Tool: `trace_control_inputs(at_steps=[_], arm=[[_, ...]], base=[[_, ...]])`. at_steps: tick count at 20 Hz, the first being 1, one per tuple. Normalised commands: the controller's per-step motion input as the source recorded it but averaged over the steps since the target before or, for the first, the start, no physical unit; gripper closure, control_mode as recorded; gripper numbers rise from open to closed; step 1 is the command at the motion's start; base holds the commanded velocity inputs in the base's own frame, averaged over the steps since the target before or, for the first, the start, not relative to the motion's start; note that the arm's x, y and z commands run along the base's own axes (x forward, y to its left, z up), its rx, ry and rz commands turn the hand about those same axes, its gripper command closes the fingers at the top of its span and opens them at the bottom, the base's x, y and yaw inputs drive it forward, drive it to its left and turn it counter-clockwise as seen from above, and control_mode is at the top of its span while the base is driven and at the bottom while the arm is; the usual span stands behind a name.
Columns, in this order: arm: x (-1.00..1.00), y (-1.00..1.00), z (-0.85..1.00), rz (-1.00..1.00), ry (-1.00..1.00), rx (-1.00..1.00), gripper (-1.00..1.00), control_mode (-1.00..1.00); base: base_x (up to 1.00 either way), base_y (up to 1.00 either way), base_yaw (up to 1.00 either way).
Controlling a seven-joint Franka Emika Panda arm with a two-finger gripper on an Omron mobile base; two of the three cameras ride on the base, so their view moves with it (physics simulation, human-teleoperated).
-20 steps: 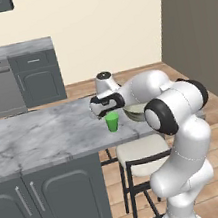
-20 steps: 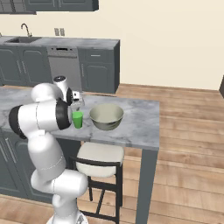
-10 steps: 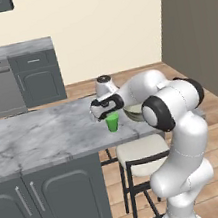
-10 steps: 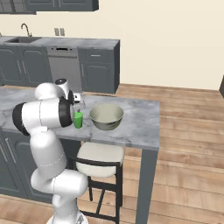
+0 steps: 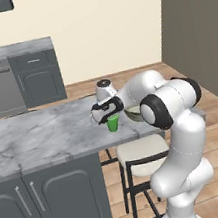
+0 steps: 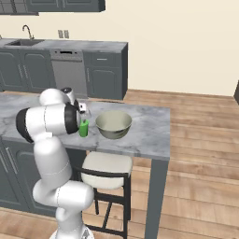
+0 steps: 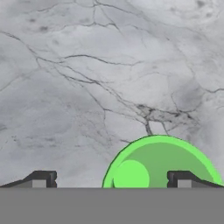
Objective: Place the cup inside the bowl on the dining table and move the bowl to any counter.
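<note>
The small green cup (image 5: pixel 113 124) stands upright on the marbled dining table (image 5: pixel 40 138), just left of the wide grey bowl (image 6: pixel 113 124). In the left base view the bowl (image 5: pixel 133 115) is mostly hidden behind my forearm. My gripper (image 5: pixel 107 113) hangs open right above the cup, fingers pointing down. The hand view looks straight down into the cup (image 7: pixel 162 162), which lies off-centre under the right fingertip (image 7: pixel 181 178); the left fingertip (image 7: pixel 41 178) is over bare marble. Nothing is held. In the right base view the cup (image 6: pixel 84 128) peeks out beside my elbow.
A white-seated stool (image 5: pixel 139 155) stands under the table's near edge by my base. Dark grey cabinets with a marbled counter (image 6: pixel 70 45) and a dishwasher (image 6: pixel 68 71) line the far wall. Wooden floor (image 6: pixel 200 140) lies to the right of the table.
The hand has sunk a little closer to the cup and the elbow has shifted slightly. Cup and bowl stand where they were; the jaws stay open.
</note>
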Motion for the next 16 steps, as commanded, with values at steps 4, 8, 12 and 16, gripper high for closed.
trace_control_inputs(at_steps=[4, 8, 12, 16], arm=[[0.08, 0.0, -0.2, 0.0, 0.0, 0.0, -1.0, -1.0], [0.06, 0.0, -0.14, 0.0, 0.0, 0.0, -1.0, -1.0], [0.0, 0.0, -0.12, 0.0, 0.0, 0.0, -1.0, -1.0], [0.0, 0.0, -0.07, 0.0, 0.0, 0.0, -1.0, -1.0]], base=[[0.0, 0.0, 0.0], [0.0, 0.0, 0.0], [0.0, 0.0, 0.0], [0.0, 0.0, 0.0]])
